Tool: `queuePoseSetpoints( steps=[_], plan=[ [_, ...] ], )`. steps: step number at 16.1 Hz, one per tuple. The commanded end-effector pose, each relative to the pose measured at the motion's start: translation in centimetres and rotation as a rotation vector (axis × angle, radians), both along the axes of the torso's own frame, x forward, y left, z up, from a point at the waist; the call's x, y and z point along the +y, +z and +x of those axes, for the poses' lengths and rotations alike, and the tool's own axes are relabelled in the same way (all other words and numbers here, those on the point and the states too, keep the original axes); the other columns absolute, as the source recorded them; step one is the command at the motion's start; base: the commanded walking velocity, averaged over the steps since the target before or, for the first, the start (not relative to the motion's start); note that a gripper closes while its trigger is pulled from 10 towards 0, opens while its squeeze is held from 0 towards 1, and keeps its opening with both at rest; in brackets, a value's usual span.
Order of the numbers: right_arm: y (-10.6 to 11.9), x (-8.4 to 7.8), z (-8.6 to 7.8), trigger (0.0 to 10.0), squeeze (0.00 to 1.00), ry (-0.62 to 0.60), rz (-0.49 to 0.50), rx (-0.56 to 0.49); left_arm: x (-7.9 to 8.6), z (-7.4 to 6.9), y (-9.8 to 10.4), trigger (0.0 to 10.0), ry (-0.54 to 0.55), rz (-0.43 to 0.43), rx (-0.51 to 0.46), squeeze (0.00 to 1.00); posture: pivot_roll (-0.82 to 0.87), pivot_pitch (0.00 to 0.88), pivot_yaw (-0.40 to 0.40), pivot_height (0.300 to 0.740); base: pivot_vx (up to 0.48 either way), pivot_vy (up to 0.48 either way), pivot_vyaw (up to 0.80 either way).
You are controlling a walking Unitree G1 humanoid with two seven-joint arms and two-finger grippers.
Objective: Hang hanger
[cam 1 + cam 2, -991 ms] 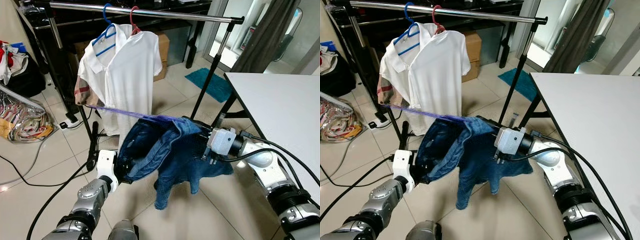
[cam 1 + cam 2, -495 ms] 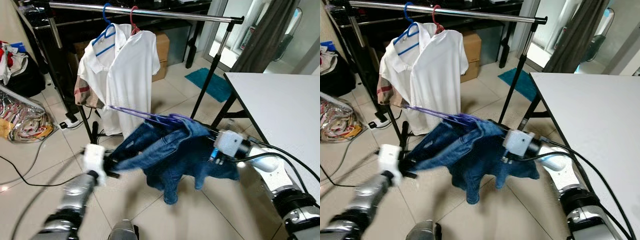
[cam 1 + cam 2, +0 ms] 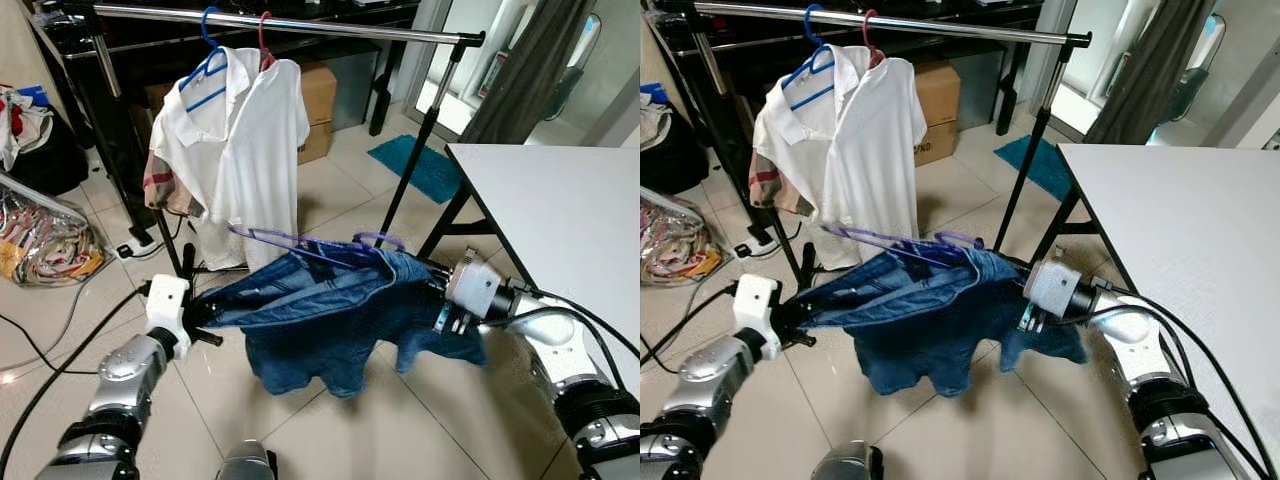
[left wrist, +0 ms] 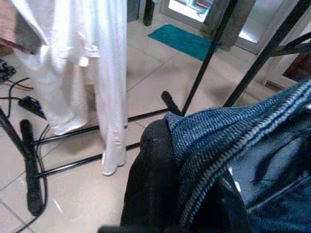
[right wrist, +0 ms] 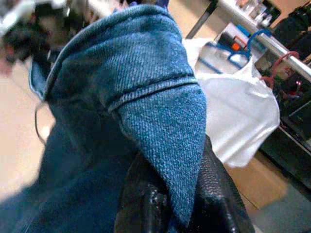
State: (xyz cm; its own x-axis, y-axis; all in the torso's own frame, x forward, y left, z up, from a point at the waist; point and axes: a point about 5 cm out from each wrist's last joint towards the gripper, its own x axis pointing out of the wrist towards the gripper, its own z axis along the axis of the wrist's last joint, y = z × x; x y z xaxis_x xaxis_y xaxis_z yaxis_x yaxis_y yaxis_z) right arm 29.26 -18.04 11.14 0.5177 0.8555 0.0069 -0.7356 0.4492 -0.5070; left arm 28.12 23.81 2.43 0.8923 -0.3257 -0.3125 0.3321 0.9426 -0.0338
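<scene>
A blue denim garment (image 3: 320, 320) on a purple hanger (image 3: 300, 243) is stretched out low over the floor between my two grippers. My left gripper (image 3: 202, 317) is shut on the garment's left edge; in the left wrist view its black finger (image 4: 150, 189) presses against the denim (image 4: 233, 141). My right gripper (image 3: 432, 300) is shut on the right edge, where the denim fold (image 5: 146, 87) runs between the fingers (image 5: 216, 194). The hanger's hook (image 3: 378, 238) points toward the right. The silver rack rail (image 3: 300, 24) runs well above and behind the garment.
Two white shirts (image 3: 250, 140) hang at the rail's left end on a blue and a red hanger. The rack's right upright (image 3: 425, 140) stands behind the garment. A white table (image 3: 560, 220) is at the right. Cables and a bag of clothes (image 3: 40, 240) lie at the left.
The grippers have drawn apart, the left one to the left and the right one to the right. The denim is now spread wider and flatter, with the hanger lying more level on top.
</scene>
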Motion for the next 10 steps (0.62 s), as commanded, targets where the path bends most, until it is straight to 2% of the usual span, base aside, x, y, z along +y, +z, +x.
queuePoseSetpoints(
  steps=[1, 3, 4, 6, 10],
  plan=[
    [0.8, -0.9, 0.0, 10.0, 0.00, -0.023, 0.065, 0.002, 0.2, 0.3, 0.3, 0.0, 0.006, -0.005, -0.003, 0.00, 0.29, 0.009, -0.052, 0.740, 0.000, 0.000, 0.00],
    [0.7, -0.9, -0.8, 10.0, 0.00, 0.050, 0.078, 0.049, 0.5, 0.2, 0.1, 0.0, 0.044, -0.029, 0.016, 0.00, 0.29, 0.010, -0.051, 0.740, 0.000, 0.000, 0.00],
    [0.4, -0.7, -1.4, 10.0, 0.00, 0.094, 0.042, 0.050, 0.6, 0.2, 0.1, 0.0, 0.054, -0.037, 0.019, 0.00, 0.28, 0.011, -0.049, 0.740, 0.000, 0.000, 0.00],
    [0.0, -0.5, -2.0, 10.0, 0.00, 0.145, -0.022, 0.031, 0.6, 0.5, 0.4, 0.0, 0.068, -0.048, 0.009, 0.00, 0.28, 0.011, -0.048, 0.740, 0.000, 0.000, 0.00],
    [0.6, 0.0, -2.1, 10.0, 0.00, 0.184, -0.058, -0.029, 1.6, 1.4, 1.6, 0.0, 0.103, -0.046, -0.026, 0.00, 0.29, 0.008, -0.050, 0.740, 0.000, 0.000, 0.00]
  ],
)
